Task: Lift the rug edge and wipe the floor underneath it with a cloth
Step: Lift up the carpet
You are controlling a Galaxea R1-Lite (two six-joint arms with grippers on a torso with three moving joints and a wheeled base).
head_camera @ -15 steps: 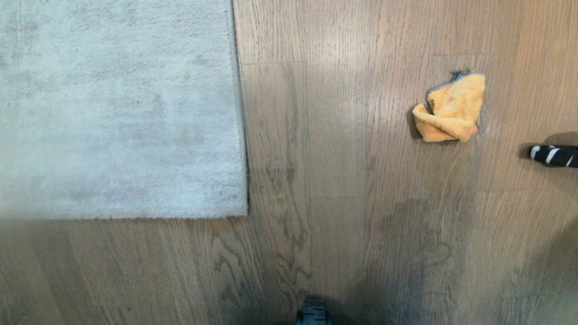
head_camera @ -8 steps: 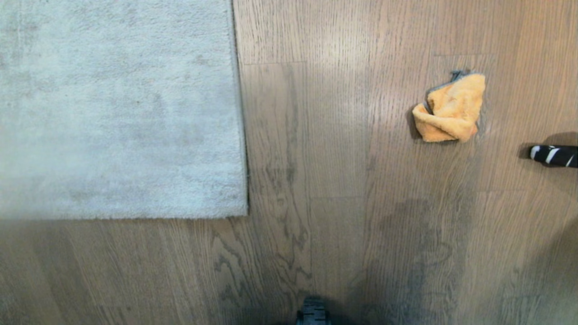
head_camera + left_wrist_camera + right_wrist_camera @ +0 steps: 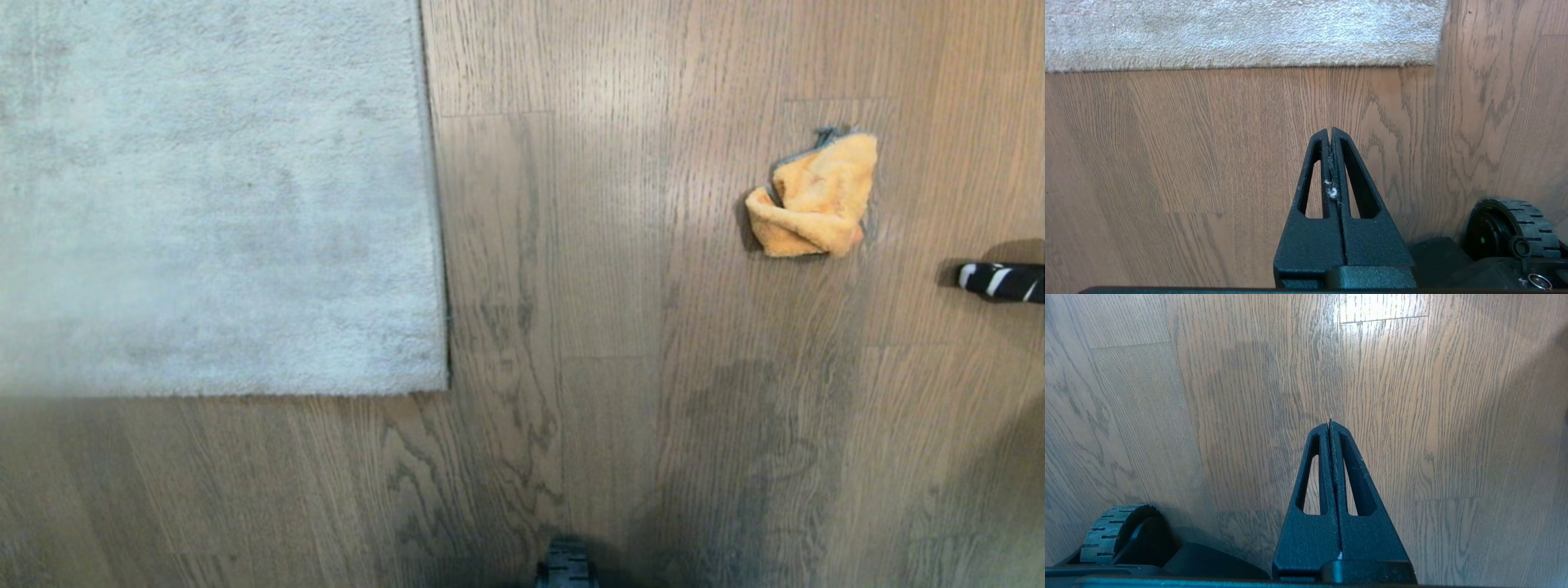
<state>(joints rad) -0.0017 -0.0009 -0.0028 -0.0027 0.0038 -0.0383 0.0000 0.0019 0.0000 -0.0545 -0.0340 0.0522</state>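
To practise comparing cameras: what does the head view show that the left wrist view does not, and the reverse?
Only the head view shows the orange cloth crumpled on the floor, apart from the rug, and a black-and-white striped object at the right edge. Only the left wrist view shows the left pincer, shut and empty above bare floor, with lint between its fingers, and a wheel. Both show the grey rug lying flat, its corner, and the wood floor.

The floor [image 3: 620, 327] carries a flat grey rug [image 3: 212, 196]; a crumpled orange cloth [image 3: 816, 200] lies apart.
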